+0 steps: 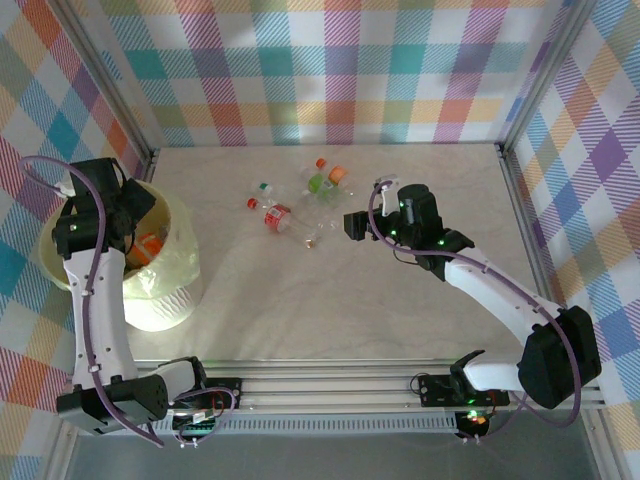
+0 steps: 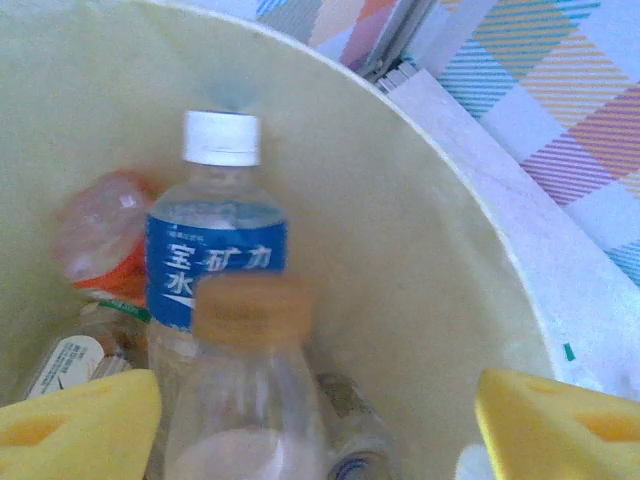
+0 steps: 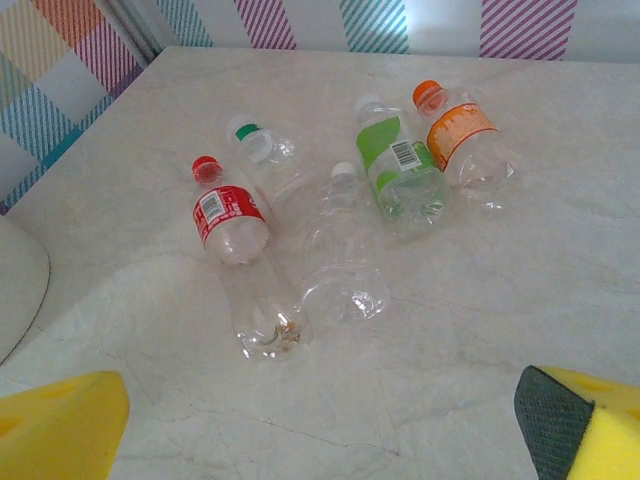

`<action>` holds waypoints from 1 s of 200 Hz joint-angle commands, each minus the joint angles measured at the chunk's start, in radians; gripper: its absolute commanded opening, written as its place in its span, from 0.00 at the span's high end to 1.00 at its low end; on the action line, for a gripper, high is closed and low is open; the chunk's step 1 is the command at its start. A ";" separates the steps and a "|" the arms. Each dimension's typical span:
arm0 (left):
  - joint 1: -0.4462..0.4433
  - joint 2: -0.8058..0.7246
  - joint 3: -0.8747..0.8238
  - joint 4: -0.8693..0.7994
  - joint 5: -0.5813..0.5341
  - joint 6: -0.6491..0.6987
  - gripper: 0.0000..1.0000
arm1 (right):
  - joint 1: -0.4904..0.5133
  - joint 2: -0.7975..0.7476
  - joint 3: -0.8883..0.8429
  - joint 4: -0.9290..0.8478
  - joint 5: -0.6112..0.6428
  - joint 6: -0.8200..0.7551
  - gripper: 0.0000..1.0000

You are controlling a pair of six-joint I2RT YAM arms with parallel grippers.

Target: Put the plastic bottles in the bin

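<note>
My left gripper (image 2: 320, 425) hangs over the cream bin (image 2: 420, 240) with its yellow fingers (image 2: 80, 425) wide apart, open. A clear bottle with an orange cap (image 2: 245, 400) is blurred between them, close to the left finger and apart from the right one. Inside the bin lie a blue-labelled bottle with a white cap (image 2: 215, 255), an orange bottle (image 2: 100, 230) and others. My right gripper (image 3: 320, 425) is open above the table, just short of several bottles: a red-labelled one (image 3: 228, 215), a clear one (image 3: 345, 250), a green-labelled one (image 3: 400, 165) and an orange-labelled one (image 3: 462, 130).
The bin (image 1: 165, 290) stands at the table's left edge, under my left gripper (image 1: 130, 225). The loose bottles (image 1: 300, 200) cluster at the back middle, left of my right gripper (image 1: 352, 225). Checked walls and metal posts close in the table. Bare tabletop stretches in front.
</note>
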 commanded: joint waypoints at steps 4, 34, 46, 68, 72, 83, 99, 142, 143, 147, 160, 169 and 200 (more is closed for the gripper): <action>0.013 0.002 0.038 -0.014 0.071 -0.018 0.12 | 0.004 -0.027 -0.038 0.078 0.021 0.002 0.00; 0.012 -0.012 0.049 -0.019 0.097 -0.013 0.08 | 0.004 -0.061 -0.089 0.148 0.047 0.012 0.00; 0.013 -0.023 0.049 -0.018 0.113 -0.012 0.07 | 0.004 -0.069 -0.093 0.144 0.065 0.014 0.00; 0.012 -0.042 0.046 -0.002 0.175 -0.012 0.04 | 0.004 -0.078 -0.094 0.132 0.090 0.015 0.00; 0.013 -0.044 0.045 0.005 0.192 -0.012 0.04 | 0.004 -0.080 -0.094 0.131 0.091 0.014 0.00; 0.013 -0.053 0.043 0.022 0.254 -0.011 0.02 | 0.004 -0.081 -0.093 0.127 0.093 0.017 0.00; 0.011 -0.062 0.046 0.048 0.354 -0.014 0.00 | 0.004 -0.082 -0.093 0.123 0.093 0.019 0.00; -0.086 -0.102 0.015 0.213 0.564 -0.050 0.00 | 0.004 -0.082 -0.103 0.137 0.126 0.046 0.00; -0.091 -0.104 0.015 0.218 0.564 -0.050 0.00 | 0.004 -0.082 -0.102 0.137 0.127 0.047 0.00; -0.111 -0.108 0.014 0.233 0.563 -0.052 0.00 | 0.004 -0.081 -0.103 0.137 0.131 0.050 0.00; -0.187 -0.111 0.014 0.272 0.549 -0.052 0.00 | 0.003 -0.080 -0.107 0.142 0.140 0.056 0.00; -0.245 -0.106 0.011 0.294 0.528 -0.048 0.00 | 0.002 -0.082 -0.114 0.156 0.145 0.062 0.00; -0.424 -0.029 0.014 0.331 0.468 -0.020 0.00 | 0.003 -0.102 -0.142 0.200 0.153 0.067 0.00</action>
